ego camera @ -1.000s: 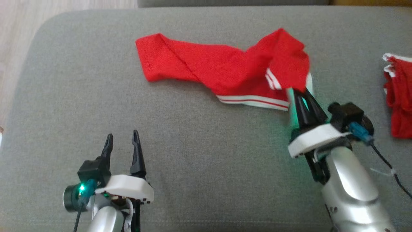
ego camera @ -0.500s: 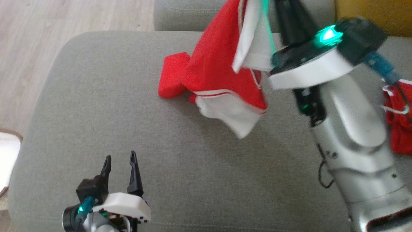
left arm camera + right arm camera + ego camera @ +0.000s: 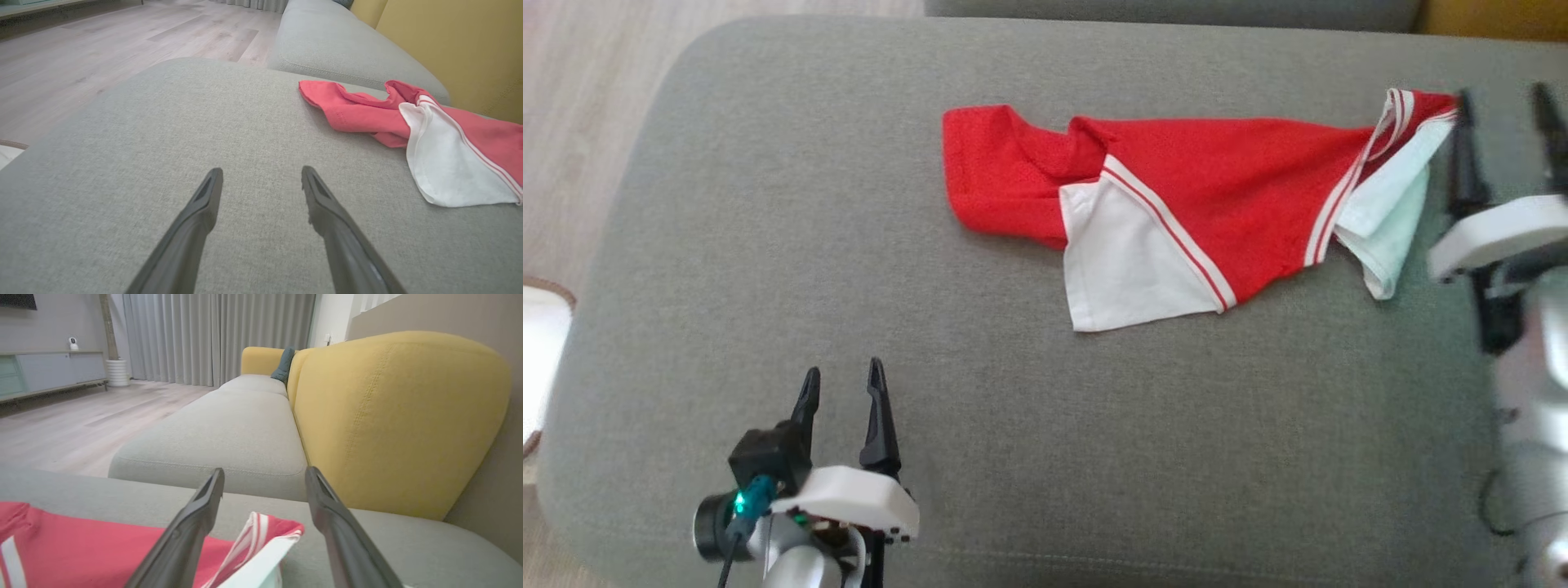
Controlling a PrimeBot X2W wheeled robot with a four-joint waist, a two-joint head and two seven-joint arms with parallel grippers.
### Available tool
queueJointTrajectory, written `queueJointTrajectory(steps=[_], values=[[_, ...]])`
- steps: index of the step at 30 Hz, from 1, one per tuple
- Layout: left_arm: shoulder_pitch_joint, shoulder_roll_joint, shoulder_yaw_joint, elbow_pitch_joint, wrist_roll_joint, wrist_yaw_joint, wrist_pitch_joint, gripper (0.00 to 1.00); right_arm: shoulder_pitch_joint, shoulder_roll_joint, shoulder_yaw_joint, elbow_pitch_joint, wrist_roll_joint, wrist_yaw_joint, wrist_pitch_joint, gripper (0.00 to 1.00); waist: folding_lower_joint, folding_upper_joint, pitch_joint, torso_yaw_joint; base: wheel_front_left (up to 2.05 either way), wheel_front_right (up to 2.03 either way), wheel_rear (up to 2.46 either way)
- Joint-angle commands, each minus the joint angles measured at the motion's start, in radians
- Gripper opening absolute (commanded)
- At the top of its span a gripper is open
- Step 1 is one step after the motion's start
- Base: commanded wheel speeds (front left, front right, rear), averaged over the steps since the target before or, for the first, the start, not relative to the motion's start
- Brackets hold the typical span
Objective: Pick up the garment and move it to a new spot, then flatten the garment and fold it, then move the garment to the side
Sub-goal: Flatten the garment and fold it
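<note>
Jaws spread on both: the left gripper (image 3: pixel 840 382) sits over the bare grey cushion (image 3: pixel 768 245), while the right gripper (image 3: pixel 1503 106), holding nothing, stands just beside the striped corner of the red-and-white garment (image 3: pixel 1176 171).

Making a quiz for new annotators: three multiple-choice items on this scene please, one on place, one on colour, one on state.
1. Where does the garment lie? A on the grey cushion; B on the floor; C over the yellow backrest.
2. Which colours has the garment? A blue and yellow; B red and white; C black.
3. How is the right tool? A shut on the garment; B open, holding nothing; C shut, empty.
Answers: 1 A, it lies on the cushion; 2 B, red cloth with white panels and stripes; 3 B, its fingers stand apart beside the garment's striped edge.
</note>
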State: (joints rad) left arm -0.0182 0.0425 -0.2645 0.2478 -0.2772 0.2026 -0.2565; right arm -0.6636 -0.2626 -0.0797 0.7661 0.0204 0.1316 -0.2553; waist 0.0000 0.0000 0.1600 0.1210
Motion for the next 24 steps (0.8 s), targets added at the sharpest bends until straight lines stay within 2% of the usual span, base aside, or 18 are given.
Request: queueJointTrajectory(steps=[1, 6, 10, 16, 17, 21, 24], values=[[-0.044, 0.008, 0.028, -0.031, -0.002, 0.009, -0.005, 1.00, 0.000, 0.037, 0.027, -0.045, -0.013, -0.001, -0.006, 1.00, 0.0000, 0.0000, 0.011, -0.021, 0.00, 0.00, 0.00], [-0.063, 0.008, 0.011, -0.029, -0.016, 0.009, -0.005, 1.00, 0.088, 0.133, 0.140, -0.106, 0.033, -0.001, -0.006, 1.00, 0.0000, 0.0000, 0.013, -0.049, 0.00, 0.00, 0.00], [-0.075, 0.008, -0.008, -0.030, -0.023, 0.010, -0.005, 1.00, 0.156, 0.175, 0.324, -0.134, 0.104, -0.001, -0.006, 1.00, 0.0000, 0.0000, 0.013, -0.046, 0.00, 0.00, 0.00], [-0.077, 0.008, -0.029, -0.023, -0.029, 0.007, -0.005, 1.00, 0.194, 0.189, 0.635, -0.110, 0.246, -0.001, -0.006, 1.00, 0.0000, 0.0000, 0.018, -0.008, 0.00, 0.00, 0.00], [-0.077, 0.008, -0.029, -0.023, -0.029, 0.007, -0.005, 1.00, 0.194, 0.189, 0.635, -0.110, 0.246, -0.001, -0.006, 1.00, 0.0000, 0.0000, 0.018, -0.008, 0.00, 0.00, 0.00], [-0.069, 0.008, -0.034, -0.018, -0.029, 0.008, -0.005, 1.00, 0.166, 0.182, 0.768, -0.022, 0.313, -0.001, -0.006, 1.00, 0.0000, 0.0000, 0.024, 0.032, 0.00, 0.00, 0.00], [-0.064, 0.008, -0.036, -0.019, -0.027, 0.007, -0.005, 1.00, 0.136, 0.174, 0.798, 0.033, 0.327, -0.001, -0.006, 1.00, 0.0000, 0.0000, 0.033, 0.060, 0.00, 0.00, 0.00]])
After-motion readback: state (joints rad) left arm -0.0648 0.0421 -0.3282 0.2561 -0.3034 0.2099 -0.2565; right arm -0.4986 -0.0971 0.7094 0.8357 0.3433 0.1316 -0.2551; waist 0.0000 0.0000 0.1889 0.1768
